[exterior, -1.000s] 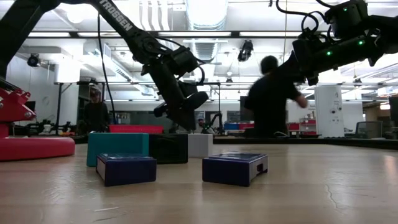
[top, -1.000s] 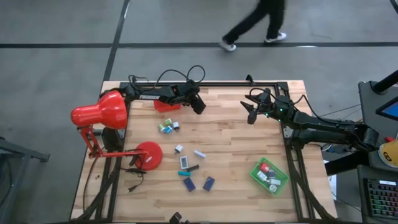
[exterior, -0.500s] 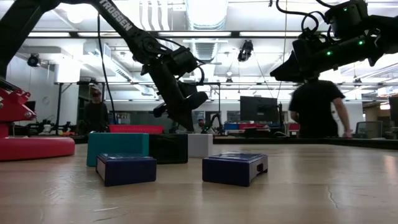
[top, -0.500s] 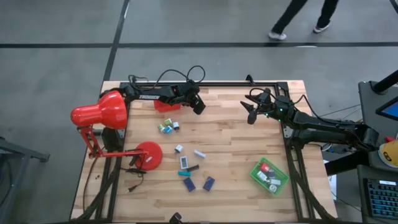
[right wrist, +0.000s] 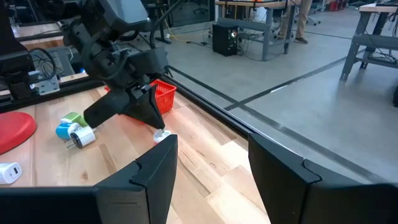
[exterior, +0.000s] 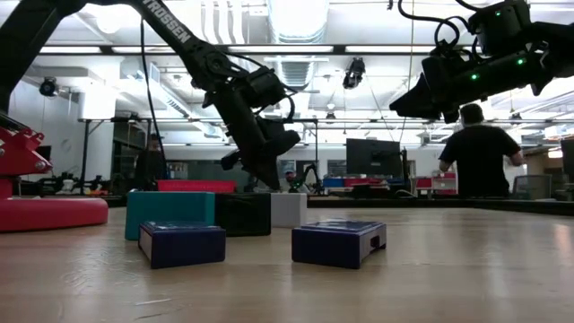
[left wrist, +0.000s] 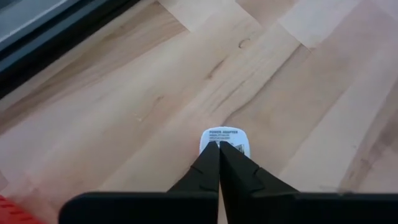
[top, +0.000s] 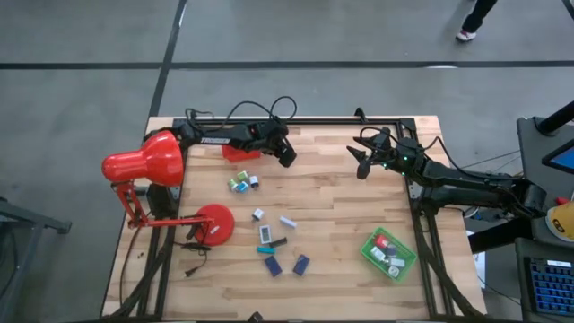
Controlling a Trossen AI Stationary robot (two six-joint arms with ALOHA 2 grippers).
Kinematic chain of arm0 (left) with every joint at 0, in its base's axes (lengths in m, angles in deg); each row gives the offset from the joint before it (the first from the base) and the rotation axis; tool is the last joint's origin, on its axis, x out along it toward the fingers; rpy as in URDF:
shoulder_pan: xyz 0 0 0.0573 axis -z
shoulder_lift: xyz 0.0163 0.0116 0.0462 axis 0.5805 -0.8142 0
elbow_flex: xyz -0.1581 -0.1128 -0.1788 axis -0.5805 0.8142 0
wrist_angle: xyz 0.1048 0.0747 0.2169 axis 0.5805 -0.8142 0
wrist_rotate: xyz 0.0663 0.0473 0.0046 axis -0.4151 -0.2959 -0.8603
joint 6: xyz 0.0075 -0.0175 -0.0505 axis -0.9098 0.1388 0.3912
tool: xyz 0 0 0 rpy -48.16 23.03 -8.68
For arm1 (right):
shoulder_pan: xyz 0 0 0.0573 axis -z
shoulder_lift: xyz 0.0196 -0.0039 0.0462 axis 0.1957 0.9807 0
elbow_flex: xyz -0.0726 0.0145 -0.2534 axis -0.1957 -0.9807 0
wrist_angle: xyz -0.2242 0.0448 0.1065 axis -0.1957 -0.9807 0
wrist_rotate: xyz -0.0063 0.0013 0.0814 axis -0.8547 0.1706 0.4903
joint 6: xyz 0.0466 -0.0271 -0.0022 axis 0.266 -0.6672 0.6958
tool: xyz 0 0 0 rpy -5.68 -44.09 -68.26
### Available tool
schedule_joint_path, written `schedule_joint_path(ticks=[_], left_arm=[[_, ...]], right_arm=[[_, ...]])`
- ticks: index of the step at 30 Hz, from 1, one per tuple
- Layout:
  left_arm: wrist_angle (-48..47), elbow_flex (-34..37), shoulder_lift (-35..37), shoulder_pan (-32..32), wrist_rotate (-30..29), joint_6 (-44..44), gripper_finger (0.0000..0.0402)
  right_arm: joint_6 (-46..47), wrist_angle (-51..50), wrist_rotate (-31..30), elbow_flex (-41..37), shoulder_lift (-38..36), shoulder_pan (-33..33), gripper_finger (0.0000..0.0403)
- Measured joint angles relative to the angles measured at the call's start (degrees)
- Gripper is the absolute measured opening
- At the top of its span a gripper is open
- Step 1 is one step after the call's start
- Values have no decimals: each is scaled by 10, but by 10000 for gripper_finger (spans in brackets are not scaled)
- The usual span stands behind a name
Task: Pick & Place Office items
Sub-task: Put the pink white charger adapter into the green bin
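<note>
Light wooden plank table point(top: 332, 206) carries scattered small plastic office items point(top: 269, 235) mid-surface. Left gripper point(top: 285, 154), fingers pressed together, hovers near the far edge beside a red plastic tray point(top: 235, 152); right gripper point(top: 362, 160) hangs part-spread. A person point(exterior: 480, 151) stands in the room behind.

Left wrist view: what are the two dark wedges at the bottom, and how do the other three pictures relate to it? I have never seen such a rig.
They are the two fingers of the left end effector, filmed from a camera on that arm's wrist. They are pressed together, with their tips at a small white adapter on the wooden table. Whether they grip it, I cannot tell. The high view looks straight down on both arms. The low view looks level across the tabletop. The right wrist view looks past the right end effector, which is open and empty. Also on the table are a red lamp, a red tray, a green tray and scattered small office items.
</note>
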Motion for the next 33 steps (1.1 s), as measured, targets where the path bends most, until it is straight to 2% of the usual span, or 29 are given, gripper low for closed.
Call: schedule_joint_path(ticks=[8, 17, 33], left_arm=[[-6, 0, 0, 26, 6, 10, 2], [-8, 0, 2, 69, 41, 33, 1], [12, -7, 3, 216, 64, 66, 0]], right_arm=[[0, 0, 0, 0, 0, 0, 189], [0, 0, 0, 0, 0, 0, 189], [0, 0, 0, 0, 0, 0, 189]])
